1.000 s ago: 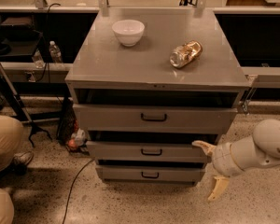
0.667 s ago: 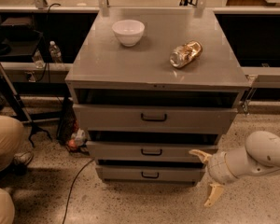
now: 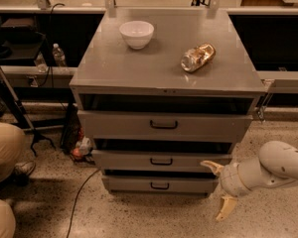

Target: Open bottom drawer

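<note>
Speckled floor (image 3: 154, 217), dark shelving along the back, and a grey metal rail behind the cabinet. The grey cabinet (image 3: 114, 68) stands mid-frame with three drawers stacked on its front.

On the cabinet top:
- A white bowl (image 3: 136, 33) sits upright toward the back left.
- A crumpled gold can (image 3: 197, 57) lies on its side toward the right, well apart from the bowl.

Drawers:
- The top drawer (image 3: 119, 125) is the tallest, with a dark gap above it.
- The middle drawer (image 3: 124, 160) sits below it, also with a dark gap above.
- The bottom drawer (image 3: 131, 183) is the lowest, just above the floor, with a low flat front.
- The bottom drawer's small black handle (image 3: 159, 186) is centred on that front. The drawer is not pulled out far, if at all.

My gripper (image 3: 214, 190) is low on the right, just beside the cabinet's lower right corner. My white arm (image 3: 280, 165) comes in from the right edge.
- The fingers are spread wide and hold nothing.
- The upper finger (image 3: 211, 166) points left at the right end of the middle drawer front. I can't tell if it touches.
- The lower finger (image 3: 224, 209) points down toward the floor.
- The gripper is well apart from the bottom handle.

Left side:
- A person's knee (image 3: 2, 145) in tan trousers is at the frame edge, with a shoe (image 3: 22, 168) beside it.
- A water bottle (image 3: 58, 55) stands on the shelf behind.
- A black cable (image 3: 78, 197) runs across the floor toward the cabinet.
</note>
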Tool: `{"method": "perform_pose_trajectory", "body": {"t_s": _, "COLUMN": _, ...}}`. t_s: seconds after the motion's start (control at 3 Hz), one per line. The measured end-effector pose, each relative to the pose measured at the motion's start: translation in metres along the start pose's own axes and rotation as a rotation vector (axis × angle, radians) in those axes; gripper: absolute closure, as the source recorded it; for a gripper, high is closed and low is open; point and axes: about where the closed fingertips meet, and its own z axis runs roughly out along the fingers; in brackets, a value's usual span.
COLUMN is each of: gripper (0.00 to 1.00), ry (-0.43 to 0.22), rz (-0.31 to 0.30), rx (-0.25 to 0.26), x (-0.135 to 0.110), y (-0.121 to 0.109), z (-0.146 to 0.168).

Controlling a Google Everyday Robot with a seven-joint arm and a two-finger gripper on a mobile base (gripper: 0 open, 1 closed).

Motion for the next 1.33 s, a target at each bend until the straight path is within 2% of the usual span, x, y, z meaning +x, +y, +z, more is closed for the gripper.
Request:
{"method": "perform_pose_trajectory", "body": {"t_s": 0.33, "gripper": 0.00, "ry": 0.030, "rz": 0.014, "rx": -0.017, "x": 0.025, "y": 0.008, "z": 0.027}}
{"method": "perform_pose_trajectory", "body": {"t_s": 0.67, "gripper": 0.00, "ry": 0.084, "rz": 0.015, "rx": -0.024, "x": 0.066, "y": 0.013, "z": 0.067}}
{"method": "perform_pose_trajectory", "body": {"t_s": 1.0, "gripper": 0.00, "ry": 0.107, "rz": 0.022, "rx": -0.019, "x": 0.094, "y": 0.016, "z": 0.096}}
{"method": "perform_pose_trajectory", "body": {"t_s": 1.33, "gripper": 0.00, "ry": 0.113, "rz": 0.019, "rx": -0.021, "x": 0.095, "y": 0.016, "z": 0.098}}
